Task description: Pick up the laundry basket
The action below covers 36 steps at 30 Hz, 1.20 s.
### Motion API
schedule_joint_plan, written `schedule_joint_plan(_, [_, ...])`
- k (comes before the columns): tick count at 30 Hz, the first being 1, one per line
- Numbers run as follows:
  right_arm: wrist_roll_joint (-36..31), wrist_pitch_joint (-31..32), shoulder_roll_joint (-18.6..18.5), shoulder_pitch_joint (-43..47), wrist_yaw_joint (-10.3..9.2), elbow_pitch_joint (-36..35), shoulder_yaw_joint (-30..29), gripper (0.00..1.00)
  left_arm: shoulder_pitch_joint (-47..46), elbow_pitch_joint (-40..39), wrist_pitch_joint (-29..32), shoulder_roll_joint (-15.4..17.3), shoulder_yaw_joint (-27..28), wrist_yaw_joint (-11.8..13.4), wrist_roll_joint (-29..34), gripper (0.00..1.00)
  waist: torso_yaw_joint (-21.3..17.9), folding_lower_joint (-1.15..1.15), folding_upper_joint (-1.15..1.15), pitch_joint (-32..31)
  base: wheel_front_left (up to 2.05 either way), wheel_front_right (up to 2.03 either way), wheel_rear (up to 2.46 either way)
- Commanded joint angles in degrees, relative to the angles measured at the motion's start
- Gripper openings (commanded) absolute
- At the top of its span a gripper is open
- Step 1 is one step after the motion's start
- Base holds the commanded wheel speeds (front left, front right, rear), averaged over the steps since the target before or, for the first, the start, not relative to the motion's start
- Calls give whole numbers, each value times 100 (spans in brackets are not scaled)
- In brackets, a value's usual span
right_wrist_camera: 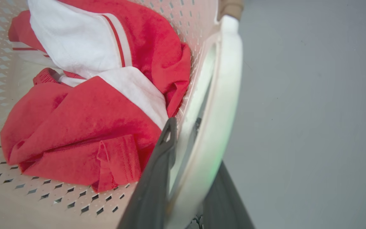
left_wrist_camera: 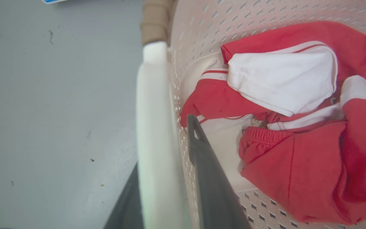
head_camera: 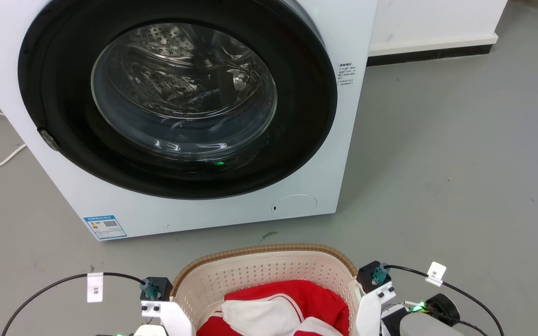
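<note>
Washer (head_camera: 194, 212) blocks way ahead of laundry basket (head_camera: 269, 249); floor (head_camera: 437, 163) open to right.

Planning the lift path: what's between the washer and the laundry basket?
Head view: bare grey floor between the washing machine and the laundry basket, save one small dark smudge near the machine's base.

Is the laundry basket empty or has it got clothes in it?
Not empty. Red and white clothes lie bunched in the basket, with bare perforated bottom showing beside them.

Upright cream laundry basket (head_camera: 259, 273), brown-rimmed
</note>
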Motion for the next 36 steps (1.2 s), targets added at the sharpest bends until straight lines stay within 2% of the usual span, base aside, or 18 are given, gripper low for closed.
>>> schedule_joint_plan(1, [-16, -9, -37, -40, 16, 0, 52, 0, 89, -10, 21, 72, -78, -11, 23, 0, -2, 1, 0, -20, 0, 0, 0])
schedule_joint_plan(36, [486, -113, -64, -171, 15, 182, 563, 0, -46, 48, -197, 277, -1052, -12, -1031, 0, 15, 1, 0, -94, 0, 0, 0])
